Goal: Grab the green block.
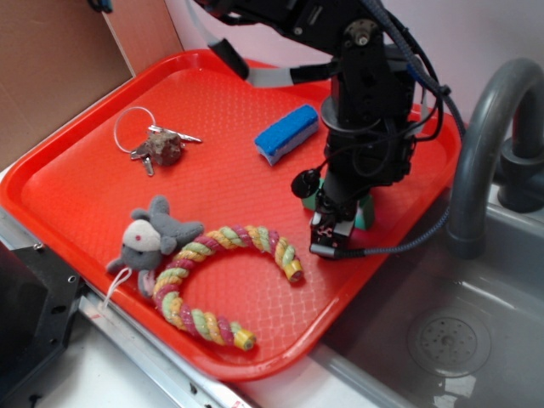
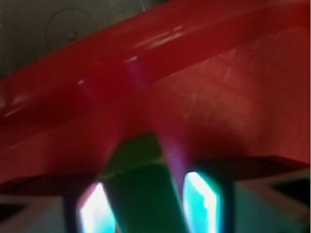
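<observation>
In the wrist view the green block lies lengthwise between my two bright teal fingers, on the red tray. It sits close against the left finger, and a narrow gap shows beside the right one. My gripper is open around it. In the exterior view the gripper is down at the tray's right side. The wrist's black body partly hides the block there.
On the tray lie a blue sponge-like block, a key ring with keys, a grey plush mouse and a coloured rope ring. A sink and a grey faucet stand just right of the tray's rim.
</observation>
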### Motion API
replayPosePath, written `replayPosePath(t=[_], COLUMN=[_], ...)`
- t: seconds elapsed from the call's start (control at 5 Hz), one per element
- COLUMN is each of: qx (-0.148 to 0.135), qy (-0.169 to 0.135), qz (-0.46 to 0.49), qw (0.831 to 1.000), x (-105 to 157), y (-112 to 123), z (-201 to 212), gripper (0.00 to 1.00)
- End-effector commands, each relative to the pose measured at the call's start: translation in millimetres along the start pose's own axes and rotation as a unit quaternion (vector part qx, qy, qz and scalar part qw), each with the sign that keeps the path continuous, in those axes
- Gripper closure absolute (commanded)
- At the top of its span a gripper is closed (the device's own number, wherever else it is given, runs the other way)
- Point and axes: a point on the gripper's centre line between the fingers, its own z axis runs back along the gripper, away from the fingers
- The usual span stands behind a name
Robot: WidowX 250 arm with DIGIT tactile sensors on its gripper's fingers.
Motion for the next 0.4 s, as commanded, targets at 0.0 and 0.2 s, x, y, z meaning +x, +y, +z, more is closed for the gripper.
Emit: replayPosePath(t=[0.0,0.2], qx=[0.042,0.037], qy=[0.014,0.005], qz=[0.11,0.234], qw=[0.993,0.971], x=[-23,-55], y=[7,17], z=[40,82], gripper=[1.0,1.0])
